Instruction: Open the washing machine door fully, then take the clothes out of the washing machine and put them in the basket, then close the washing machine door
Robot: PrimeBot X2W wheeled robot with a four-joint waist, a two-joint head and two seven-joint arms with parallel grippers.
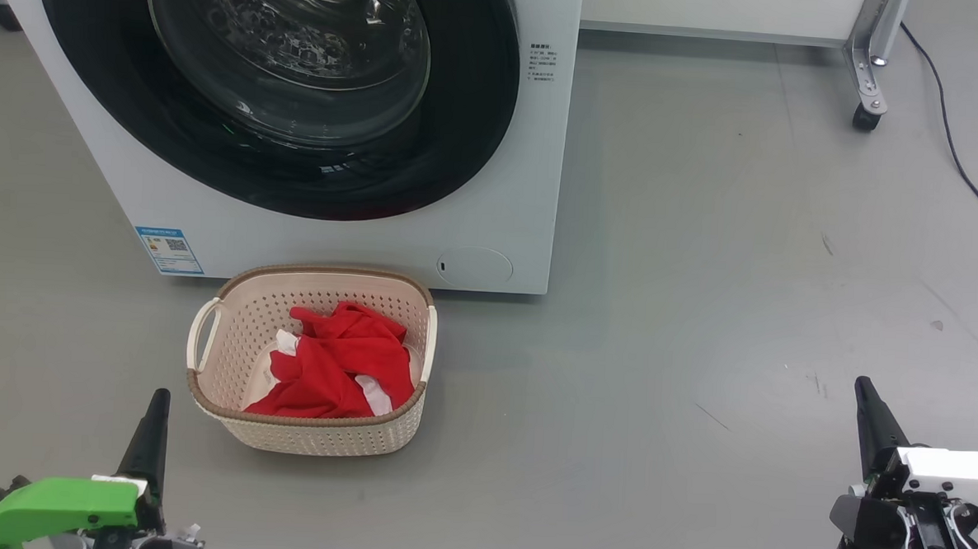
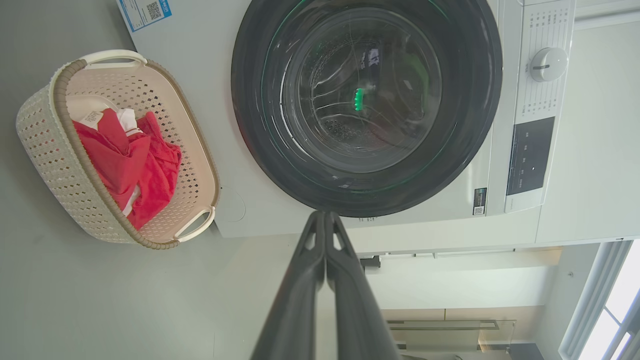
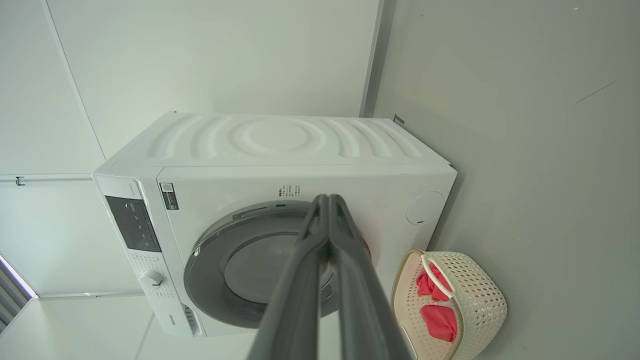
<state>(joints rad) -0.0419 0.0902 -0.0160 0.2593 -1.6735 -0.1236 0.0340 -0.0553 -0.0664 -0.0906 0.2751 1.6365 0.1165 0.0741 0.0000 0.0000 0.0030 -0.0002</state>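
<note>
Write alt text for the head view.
A cream basket holding the red clothes sits on the floor before the white washing machine, whose round black door is closed. The left gripper and right gripper are shut and empty at the lower corners.

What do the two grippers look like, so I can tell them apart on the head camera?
Left gripper: two long, dark, tapering fingers on a bright green cover. Right gripper: the same dark fingers on a white cover, with black and silver metal parts beneath.
</note>
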